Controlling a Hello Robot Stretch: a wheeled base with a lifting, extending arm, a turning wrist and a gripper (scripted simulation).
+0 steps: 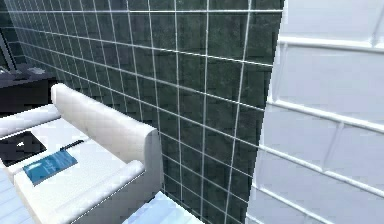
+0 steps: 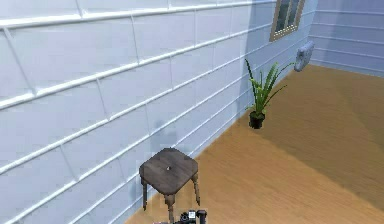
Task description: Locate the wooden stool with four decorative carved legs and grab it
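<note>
A small wooden stool (image 2: 169, 176) with a square brown seat and turned legs stands on the wooden floor close to a white panelled wall (image 2: 110, 90), low in the arm side view. Just below its right legs, at the bottom edge, the gripper (image 2: 191, 216) shows as a dark body with small white squares beside it. The stool stands right at the gripper's far end, so I cannot tell whether it holds anything.
A potted plant (image 2: 261, 97) stands by the wall farther off, under a window (image 2: 287, 18). Bare wooden floor (image 2: 310, 150) spreads across the arm side view's right. The forward view has a white sofa (image 1: 85, 150) with a blue item (image 1: 52, 165), against a dark green tiled wall (image 1: 180, 70).
</note>
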